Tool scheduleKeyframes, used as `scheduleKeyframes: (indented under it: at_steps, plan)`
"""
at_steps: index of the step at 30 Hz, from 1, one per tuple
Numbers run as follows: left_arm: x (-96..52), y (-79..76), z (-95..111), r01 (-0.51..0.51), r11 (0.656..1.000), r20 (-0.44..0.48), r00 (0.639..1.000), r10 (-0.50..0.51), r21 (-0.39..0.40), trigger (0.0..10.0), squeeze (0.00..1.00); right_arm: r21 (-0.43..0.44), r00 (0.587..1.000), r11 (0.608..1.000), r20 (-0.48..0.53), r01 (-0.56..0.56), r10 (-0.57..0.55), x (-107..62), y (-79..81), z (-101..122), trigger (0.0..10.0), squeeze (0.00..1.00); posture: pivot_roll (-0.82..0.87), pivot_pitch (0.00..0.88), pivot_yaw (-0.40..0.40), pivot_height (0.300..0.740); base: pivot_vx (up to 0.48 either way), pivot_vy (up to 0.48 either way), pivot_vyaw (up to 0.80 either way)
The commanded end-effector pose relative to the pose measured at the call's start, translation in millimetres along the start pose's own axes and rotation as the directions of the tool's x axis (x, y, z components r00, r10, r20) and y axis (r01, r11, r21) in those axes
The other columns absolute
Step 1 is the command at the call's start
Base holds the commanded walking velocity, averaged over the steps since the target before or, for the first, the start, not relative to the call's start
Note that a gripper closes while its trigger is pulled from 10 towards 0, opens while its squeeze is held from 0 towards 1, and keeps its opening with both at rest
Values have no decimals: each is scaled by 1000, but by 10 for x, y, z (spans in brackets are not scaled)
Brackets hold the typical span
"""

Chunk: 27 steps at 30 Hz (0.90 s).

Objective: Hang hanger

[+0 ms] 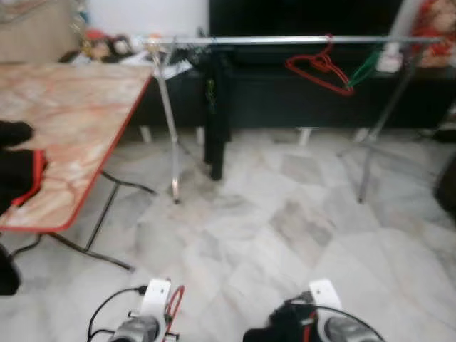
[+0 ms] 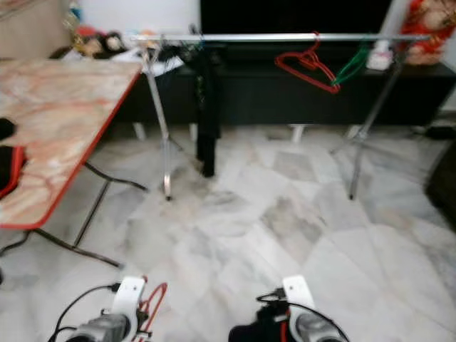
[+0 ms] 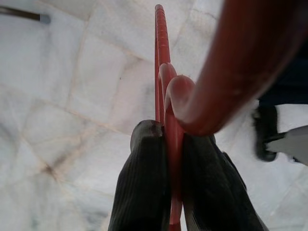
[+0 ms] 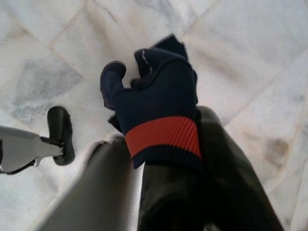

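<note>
While rail stands ahead, left pincer clamps hanger

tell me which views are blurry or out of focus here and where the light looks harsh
Left and right eye views: soft all over, the rail and the hanging red hanger smeared, with pale glare on the marble floor. Left wrist view: the left gripper is sharp, but the held hanger blurs badly where its hook nears the lens. Right wrist view: fairly crisp on the dark glove, evenly lit.
</note>
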<state>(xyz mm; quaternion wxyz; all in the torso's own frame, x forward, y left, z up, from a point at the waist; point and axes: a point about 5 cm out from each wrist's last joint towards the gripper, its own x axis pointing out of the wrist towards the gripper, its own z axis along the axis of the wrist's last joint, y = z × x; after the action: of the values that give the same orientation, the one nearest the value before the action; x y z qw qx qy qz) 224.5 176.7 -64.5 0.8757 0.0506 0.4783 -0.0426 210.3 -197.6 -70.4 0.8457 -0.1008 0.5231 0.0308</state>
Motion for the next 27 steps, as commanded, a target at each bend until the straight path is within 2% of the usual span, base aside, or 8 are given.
scheduleKeyframes:
  at_steps: [1, 10, 27]
  plan:
    - [5, -38, 2, 10, 1000, -4, 1000, -10, 19, 10000, 0, -1, 1000, 1000, 18, 18, -18, -7, -58, 45, 10000, 0, -16, 0, 5, 740, 0, 0, 0]
    - [4, -39, 14, 18, 999, 3, 1000, -18, 43, 10000, 0, -1, 1000, 1000, 21, 21, -21, -7, -59, 49, 10000, 0, -16, 0, 5, 740, 0, 0, 0]
    - [4, -40, 23, 19, 999, 12, 1000, -19, 39, 10000, 0, -1, 999, 1000, 23, 22, -22, -7, -61, 54, 10000, 0, -11, 0, 3, 740, 0, 0, 0]
